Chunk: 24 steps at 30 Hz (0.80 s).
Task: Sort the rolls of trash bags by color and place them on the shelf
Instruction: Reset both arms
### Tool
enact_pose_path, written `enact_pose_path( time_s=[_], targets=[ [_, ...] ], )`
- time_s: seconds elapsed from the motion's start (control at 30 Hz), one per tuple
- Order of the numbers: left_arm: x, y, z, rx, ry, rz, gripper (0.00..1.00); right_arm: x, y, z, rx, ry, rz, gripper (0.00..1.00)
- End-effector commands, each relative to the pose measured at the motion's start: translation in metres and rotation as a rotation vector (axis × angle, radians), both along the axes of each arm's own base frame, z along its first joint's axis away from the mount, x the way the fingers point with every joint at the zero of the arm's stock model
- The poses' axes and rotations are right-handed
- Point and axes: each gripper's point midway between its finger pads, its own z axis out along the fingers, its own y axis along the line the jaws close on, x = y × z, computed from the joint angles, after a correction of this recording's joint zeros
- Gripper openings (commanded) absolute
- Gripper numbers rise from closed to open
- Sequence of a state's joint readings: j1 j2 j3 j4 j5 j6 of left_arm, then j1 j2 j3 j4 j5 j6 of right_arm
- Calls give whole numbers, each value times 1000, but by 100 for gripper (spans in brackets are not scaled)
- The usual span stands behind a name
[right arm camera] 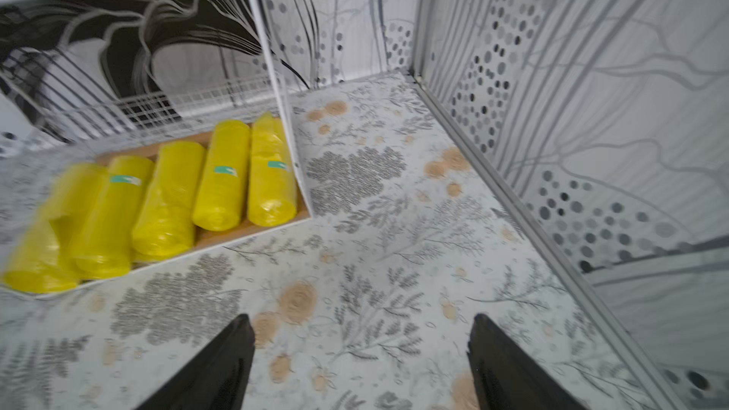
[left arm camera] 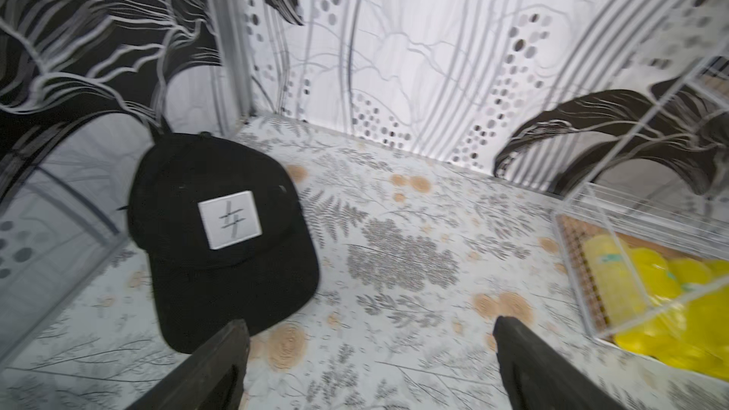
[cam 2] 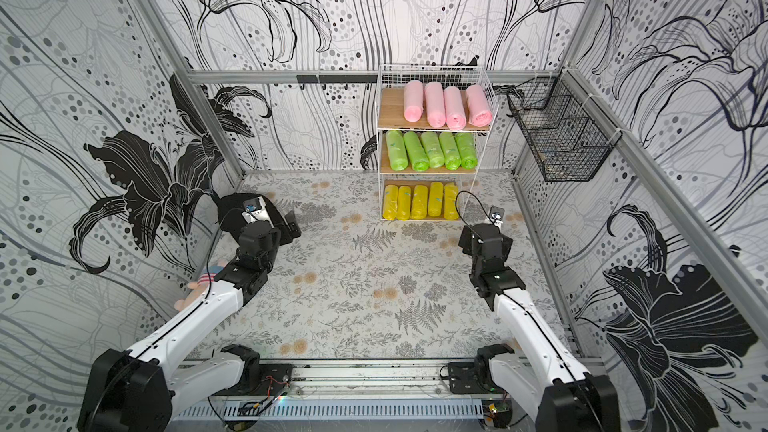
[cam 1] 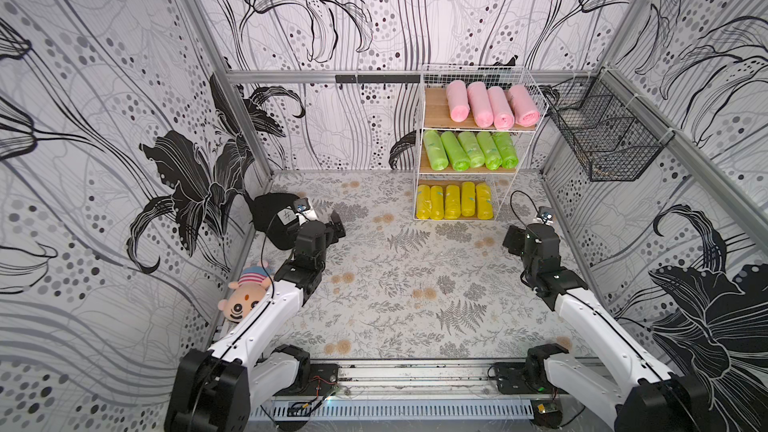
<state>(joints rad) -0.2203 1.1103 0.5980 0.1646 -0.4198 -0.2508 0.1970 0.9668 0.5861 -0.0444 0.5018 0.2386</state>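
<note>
The white wire shelf (cam 1: pixel 434 112) stands against the back wall, right of centre. Several pink rolls (cam 1: pixel 492 103) lie on its top board, several light green rolls (cam 1: pixel 469 150) on the middle board and several yellow rolls (cam 1: pixel 455 200) on the bottom board. My left gripper (cam 1: pixel 338 226) hovers low at the left, well away from the shelf. In its wrist view the left gripper (left arm camera: pixel 369 323) is open and empty, with a black cap just ahead of its left finger. My right gripper (cam 1: pixel 513 241) is just right of the shelf's foot. It too is open (right arm camera: pixel 361 319) and empty, with the yellow rolls (right arm camera: pixel 165 199) ahead of it.
A black cap (cam 1: pixel 276 218) with a white square patch lies by the left wall, close to my left gripper. A striped plush doll (cam 1: pixel 245 292) lies under the left forearm. A black wire basket (cam 1: pixel 602 135) hangs on the right wall.
</note>
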Motion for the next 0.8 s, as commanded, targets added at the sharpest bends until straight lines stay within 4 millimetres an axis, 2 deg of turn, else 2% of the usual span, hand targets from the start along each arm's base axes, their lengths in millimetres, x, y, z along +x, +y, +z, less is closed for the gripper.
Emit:
enact_pose_path(
  time_s=[0.0, 0.1, 0.13, 0.2, 0.3, 0.37, 0.53, 0.77],
  targets=[
    [8, 30, 5, 148, -62, 80, 99, -18, -26, -19, -151, 85, -99, 90],
    [20, 29, -18, 195, -21, 13, 99, -13, -27, -36, -199, 52, -88, 94],
    [25, 24, -26, 203, -8, -35, 99, -10, -27, -42, -202, 36, -80, 100],
    [32, 20, -42, 212, 9, -85, 99, -3, -26, -52, -189, 32, -71, 100],
    [43, 23, -50, 203, 57, -112, 99, 12, -16, -75, -180, 79, -18, 100],
    [45, 25, -53, 176, 72, -118, 99, 25, -5, -81, -178, 112, 51, 100],
    [31, 22, -64, 141, 27, -159, 99, 43, 21, -77, -154, 26, 204, 100],
    [23, 46, -74, 55, -39, -104, 99, 49, 35, -74, -133, -72, 319, 100]
  ],
)
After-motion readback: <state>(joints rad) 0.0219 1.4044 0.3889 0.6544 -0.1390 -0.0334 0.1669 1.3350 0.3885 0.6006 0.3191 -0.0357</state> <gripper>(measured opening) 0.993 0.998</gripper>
